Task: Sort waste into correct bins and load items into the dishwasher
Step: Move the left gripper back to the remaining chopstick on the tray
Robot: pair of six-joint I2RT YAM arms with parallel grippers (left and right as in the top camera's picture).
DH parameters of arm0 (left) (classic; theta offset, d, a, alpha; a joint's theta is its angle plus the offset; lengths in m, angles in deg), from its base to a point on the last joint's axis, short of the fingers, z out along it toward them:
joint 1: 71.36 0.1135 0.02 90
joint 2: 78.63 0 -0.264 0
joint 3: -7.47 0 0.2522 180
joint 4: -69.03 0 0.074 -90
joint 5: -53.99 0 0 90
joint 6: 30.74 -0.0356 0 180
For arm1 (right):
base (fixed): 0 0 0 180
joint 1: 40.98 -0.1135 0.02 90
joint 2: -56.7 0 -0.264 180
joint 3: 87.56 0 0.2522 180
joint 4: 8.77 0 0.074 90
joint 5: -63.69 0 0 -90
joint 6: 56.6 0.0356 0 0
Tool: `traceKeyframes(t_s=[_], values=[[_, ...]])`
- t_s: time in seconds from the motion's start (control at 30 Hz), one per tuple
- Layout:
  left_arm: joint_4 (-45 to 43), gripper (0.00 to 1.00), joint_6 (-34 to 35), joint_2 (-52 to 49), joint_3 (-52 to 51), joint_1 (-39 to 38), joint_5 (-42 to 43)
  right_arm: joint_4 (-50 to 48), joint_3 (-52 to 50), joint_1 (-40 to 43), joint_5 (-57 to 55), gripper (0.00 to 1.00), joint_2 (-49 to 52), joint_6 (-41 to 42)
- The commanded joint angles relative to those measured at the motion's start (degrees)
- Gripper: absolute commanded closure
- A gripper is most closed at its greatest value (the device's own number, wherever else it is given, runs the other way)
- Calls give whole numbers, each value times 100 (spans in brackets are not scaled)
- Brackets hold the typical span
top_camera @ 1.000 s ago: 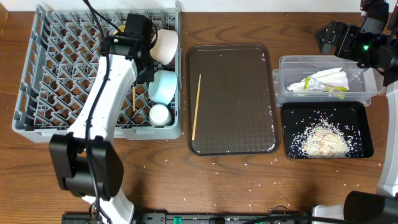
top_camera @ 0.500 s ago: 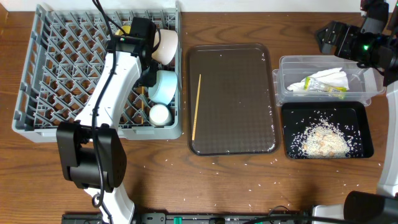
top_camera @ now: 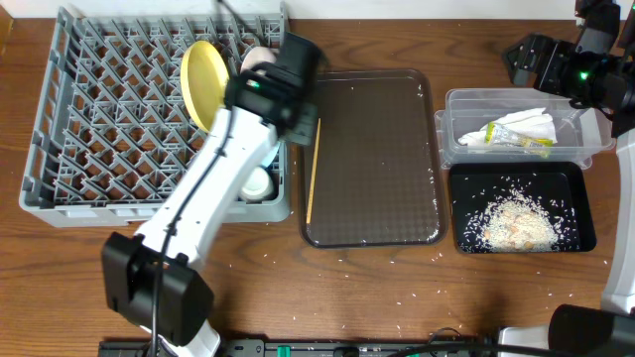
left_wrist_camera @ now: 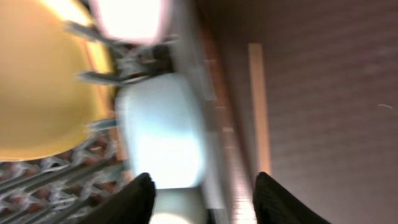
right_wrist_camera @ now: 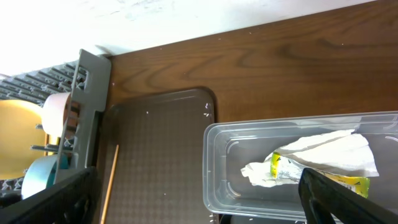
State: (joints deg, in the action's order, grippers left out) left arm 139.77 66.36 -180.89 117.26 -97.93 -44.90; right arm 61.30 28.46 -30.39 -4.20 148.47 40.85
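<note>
My left gripper [left_wrist_camera: 202, 190] hangs open and holds nothing, over the right edge of the grey dishwasher rack [top_camera: 99, 119]. Below it lie the light blue bowl [left_wrist_camera: 161, 130], the upright yellow plate [top_camera: 203, 81] and the white bowl [top_camera: 260, 58]. The white cup [top_camera: 256, 185] peeks out beside the arm. One wooden chopstick [top_camera: 313, 174] lies on the brown tray [top_camera: 372, 159]. The clear tub [top_camera: 516, 134] holds the napkin [top_camera: 523, 123] and the wrapper [top_camera: 533, 145]. Rice [top_camera: 511, 223] fills the black tray [top_camera: 521, 208]. My right gripper [right_wrist_camera: 199, 205] stays open above the tub's back.
Loose rice grains dot the wooden table [top_camera: 397, 297] in front of the trays and the brown tray's edges. The rack's left half holds only bare pegs. A pale wall runs behind the table's far edge.
The left jaws have opened from shut. The left arm has lifted out of the rack and swung right toward the brown tray, uncovering the yellow plate. The right arm is still.
</note>
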Motion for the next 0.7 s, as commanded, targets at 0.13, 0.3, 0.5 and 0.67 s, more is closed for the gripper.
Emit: traceKeyframes(t_s=[0.13,0.3,0.5,0.67], values=[[-212,44,850,-551,48,-540,120,11,4,35,24,1,-37,66],[-225,44,870,-1080,48,-603,275,11,4,35,24,1,-37,66],[-251,44,868,-1665,48,-603,393,11,4,35,24,1,-37,66],[-317,44,868,-1950,48,-603,398,11,4,35,24,1,-37,66]])
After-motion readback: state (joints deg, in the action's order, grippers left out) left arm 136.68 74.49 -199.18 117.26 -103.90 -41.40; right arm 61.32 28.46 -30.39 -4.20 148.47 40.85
